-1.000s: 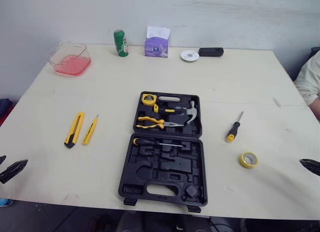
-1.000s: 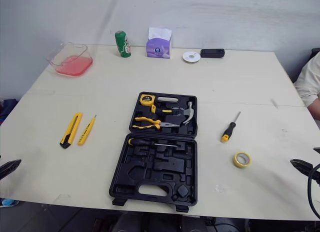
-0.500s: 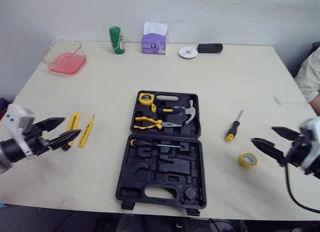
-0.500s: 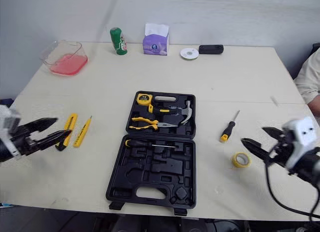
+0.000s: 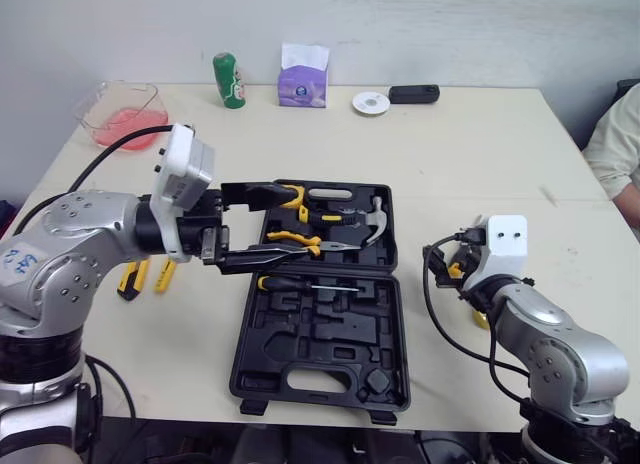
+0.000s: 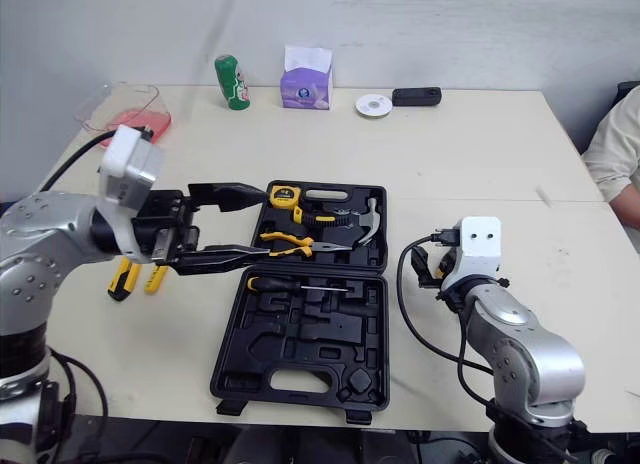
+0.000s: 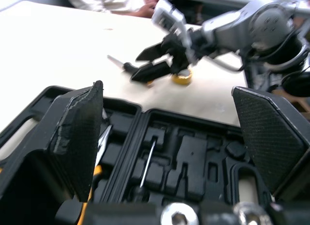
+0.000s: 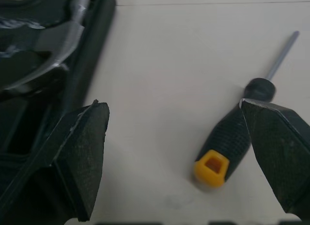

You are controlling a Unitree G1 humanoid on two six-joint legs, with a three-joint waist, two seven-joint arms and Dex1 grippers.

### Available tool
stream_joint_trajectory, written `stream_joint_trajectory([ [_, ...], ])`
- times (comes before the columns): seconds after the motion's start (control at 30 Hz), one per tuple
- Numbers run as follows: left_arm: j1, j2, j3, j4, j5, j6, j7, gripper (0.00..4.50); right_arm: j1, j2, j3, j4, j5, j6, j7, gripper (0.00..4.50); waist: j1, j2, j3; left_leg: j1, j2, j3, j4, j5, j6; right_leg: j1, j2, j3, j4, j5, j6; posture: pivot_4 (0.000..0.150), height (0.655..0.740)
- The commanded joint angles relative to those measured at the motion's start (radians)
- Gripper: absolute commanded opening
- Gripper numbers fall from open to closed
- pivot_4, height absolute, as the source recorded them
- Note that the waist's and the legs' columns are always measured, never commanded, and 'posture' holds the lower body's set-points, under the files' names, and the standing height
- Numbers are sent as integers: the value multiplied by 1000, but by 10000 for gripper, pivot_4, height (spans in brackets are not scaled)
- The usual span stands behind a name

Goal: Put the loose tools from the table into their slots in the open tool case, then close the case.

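Cutters come first at the left: a yellow utility knife (image 5: 128,281) and a slimmer yellow cutter (image 5: 164,274) lie side by side on the table (image 5: 480,154), partly hidden behind the left arm and not yet collected. The left gripper (image 6: 268,222) hangs over the far half of the open tool case (image 5: 330,334), its two fingers spread wide and holding nothing. Judged from that pose, it is poised above stored tools rather than lined up on a loose one.

That half holds a tape measure (image 6: 286,194), pliers (image 5: 322,246) and a hammer (image 5: 375,222). A stored screwdriver (image 5: 312,285) lies in its slot by the hinge, and the near half shows empty moulded recesses.

Right of the case, the right gripper (image 8: 169,104) is down near the table, fingers wide apart and empty. The loose screwdriver (image 8: 233,146) lies with its handle just beside one finger (image 8: 276,147), which looks like the approach for a pick. A yellow tape roll (image 7: 183,78) rests on the table just beside that gripper.
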Motion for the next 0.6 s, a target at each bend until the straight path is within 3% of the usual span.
stream_joint_trajectory([
  [0.03,-65,-30,-51,17,36,-55,-22,44700,-28,54,-2,13,-66,-16,-72,45000,0,0,0,0,0,1,0,0,1,0,0,0,0,0,0,1500,7244],
  [0.43,-153,-111,-120,99,94,-115,-38,44700,-21,176,2,130,-187,-146,-125,45000,-2,0,0,1,1,1,0,0,2,0,3,3,1,0,1,1500,7244],
  [0.6,-155,-116,-135,121,122,-139,-62,45000,-12,202,-7,117,-216,-182,-130,21754,-1,0,0,1,1,1,0,0,2,0,3,3,1,0,1,1500,7244],
])
